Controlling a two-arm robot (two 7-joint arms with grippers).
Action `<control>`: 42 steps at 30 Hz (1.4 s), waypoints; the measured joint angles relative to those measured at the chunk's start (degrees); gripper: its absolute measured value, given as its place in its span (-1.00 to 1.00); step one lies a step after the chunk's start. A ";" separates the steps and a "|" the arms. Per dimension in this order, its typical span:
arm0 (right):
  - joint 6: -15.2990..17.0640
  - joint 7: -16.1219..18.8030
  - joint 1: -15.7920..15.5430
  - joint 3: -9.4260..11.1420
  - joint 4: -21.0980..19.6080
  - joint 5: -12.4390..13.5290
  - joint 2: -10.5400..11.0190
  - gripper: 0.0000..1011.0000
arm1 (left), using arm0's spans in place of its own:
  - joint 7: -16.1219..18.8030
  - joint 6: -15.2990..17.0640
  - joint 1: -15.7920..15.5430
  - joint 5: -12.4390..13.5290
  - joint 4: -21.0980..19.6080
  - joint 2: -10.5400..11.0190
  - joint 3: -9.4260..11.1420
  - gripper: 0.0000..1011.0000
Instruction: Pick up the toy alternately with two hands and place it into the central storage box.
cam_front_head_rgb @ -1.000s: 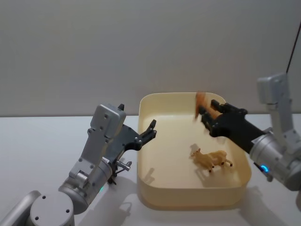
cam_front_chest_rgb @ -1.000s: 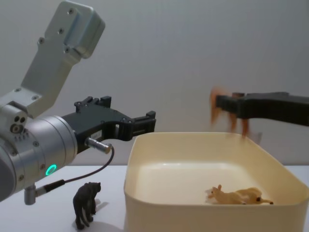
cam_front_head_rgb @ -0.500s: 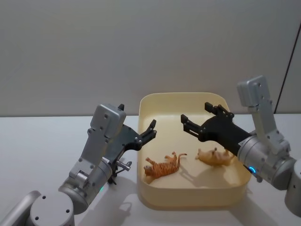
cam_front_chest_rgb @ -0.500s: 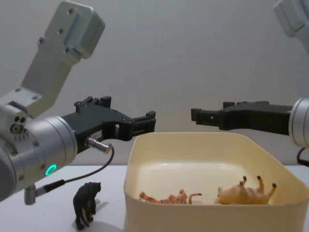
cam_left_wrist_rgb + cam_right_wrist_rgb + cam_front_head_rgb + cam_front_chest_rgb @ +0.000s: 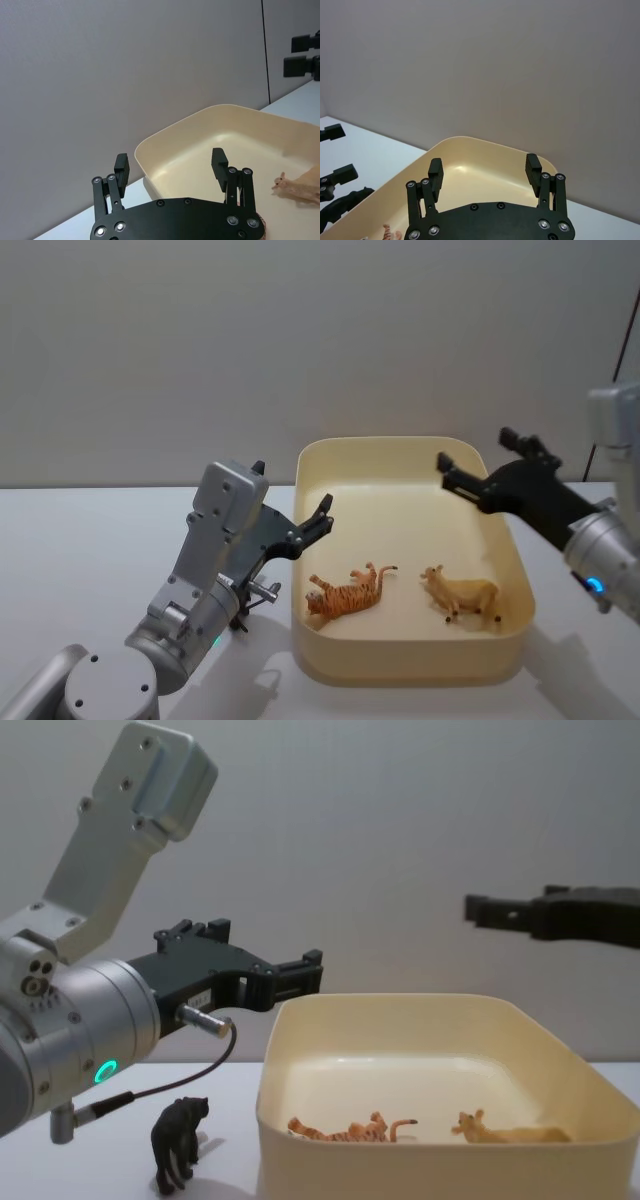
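Observation:
The cream-yellow storage box [image 5: 410, 665] sits at the table's centre. Inside it lie a striped tiger toy [image 5: 345, 595] on its side and a tan animal toy [image 5: 462, 595] to its right. A black panther toy [image 5: 178, 1140] stands on the table left of the box. My left gripper [image 5: 322, 512] hovers open and empty at the box's left rim. My right gripper [image 5: 477, 450] is open and empty, held high over the box's right rear corner. The wrist views show each gripper's spread fingers, left [image 5: 170, 165] and right [image 5: 485, 170], above the box.
A plain grey wall [image 5: 320, 340] stands close behind the white table [image 5: 90, 540]. The left arm's silver body with its green ring light [image 5: 104, 1071] looms over the panther. Open tabletop lies to the far left and right of the box.
The right gripper let the tiger drop into the box, then drew back to the right and rose. The tan animal was knocked about and has settled. The left arm has not moved.

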 joint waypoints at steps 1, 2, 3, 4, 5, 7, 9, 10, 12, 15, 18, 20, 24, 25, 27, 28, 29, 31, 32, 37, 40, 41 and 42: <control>-0.08 -0.16 -0.12 0.22 -0.24 0.30 0.21 0.98 | 0.00 0.00 0.00 0.00 0.00 0.00 0.00 0.98; -0.15 -0.32 -0.25 0.41 -0.44 0.54 0.40 0.98 | 0.00 0.00 0.00 0.00 0.00 0.00 0.00 0.98; -0.21 -0.45 -0.36 0.61 -0.65 0.80 0.60 0.98 | 0.00 0.00 0.00 0.00 0.00 0.00 0.00 0.98; -0.32 -0.69 -0.55 0.93 -1.03 1.26 0.95 0.98 | 0.00 0.00 0.00 0.00 0.00 0.00 0.00 0.98; -0.37 -0.78 -0.64 1.07 -1.17 1.44 1.08 0.98 | 0.00 0.00 0.00 0.00 0.00 0.00 0.00 0.98; -0.52 -1.06 -0.88 1.46 -1.62 1.96 1.49 0.98 | 0.00 0.00 0.00 0.00 0.00 0.00 0.00 0.98; -0.62 -1.31 -1.09 1.82 -1.99 2.43 1.84 0.98 | 0.00 0.00 0.00 0.00 0.00 0.00 0.00 0.98; -0.64 -1.37 -1.13 1.89 -2.07 2.53 1.90 0.98 | 0.00 0.00 0.00 0.00 0.00 0.00 0.00 0.98; -0.73 -1.58 -1.32 2.20 -2.38 2.91 2.20 0.98 | 0.00 0.00 0.00 0.00 0.00 0.00 0.00 0.98; -0.83 -1.78 -1.47 2.48 -2.69 3.29 2.49 0.98 | 0.00 0.00 0.00 0.00 0.00 0.00 0.00 0.98; -0.89 -1.90 -1.59 2.67 -2.89 3.51 2.70 0.98 | -0.03 -0.01 0.03 0.00 -0.01 0.01 -0.03 0.98; -0.95 -2.02 -1.67 2.82 -3.07 3.71 2.84 0.98 | -0.07 -0.03 0.11 -0.03 -0.09 0.08 -0.07 0.98; -1.00 -2.15 -1.78 2.99 -3.28 3.93 3.04 0.98 | -0.22 -0.06 0.61 -0.82 -0.94 0.68 -0.34 0.98; -1.02 -2.21 -1.81 3.07 -3.35 4.03 3.10 0.98 | -0.22 0.00 0.74 -1.07 -1.16 0.82 -0.40 0.98; -1.03 -2.25 -1.85 3.11 -3.41 4.11 3.15 0.98 | -0.17 0.22 1.07 -1.48 -1.66 1.11 -0.55 0.98; -1.04 -2.28 -1.88 3.15 -3.46 4.16 3.20 0.98 | -0.07 0.39 1.33 -1.69 -2.05 1.33 -0.65 0.98; -1.05 -2.30 -1.90 3.18 -3.48 4.18 3.22 0.98 | 0.28 0.89 1.78 -2.26 -2.68 1.73 -0.82 0.98; -1.07 -2.33 -1.93 3.25 -3.54 4.24 3.28 0.98 | 0.86 1.71 2.39 -3.10 -3.68 2.35 -1.09 0.98; -1.07 -2.34 -1.94 3.27 -3.56 4.27 3.30 0.98 | 1.10 2.14 2.69 -3.51 -4.18 2.64 -1.23 0.98; -1.09 -2.39 -1.98 3.33 -3.65 4.40 3.37 0.98 | 2.59 4.46 4.21 -5.64 -6.32 4.05 -1.90 0.98; -1.12 -2.41 -2.00 3.37 -3.69 4.45 3.41 0.98 | 3.54 6.35 5.15 -7.23 -7.53 4.89 -2.34 0.98; -1.12 -2.42 -2.00 3.38 -3.70 4.46 3.42 0.98 | 3.73 6.80 5.35 -7.57 -7.78 5.07 -2.44 0.98; -1.13 -2.43 -2.01 3.40 -3.72 4.48 3.44 0.98 | 4.23 7.93 5.74 -8.43 -8.27 5.43 -2.64 0.98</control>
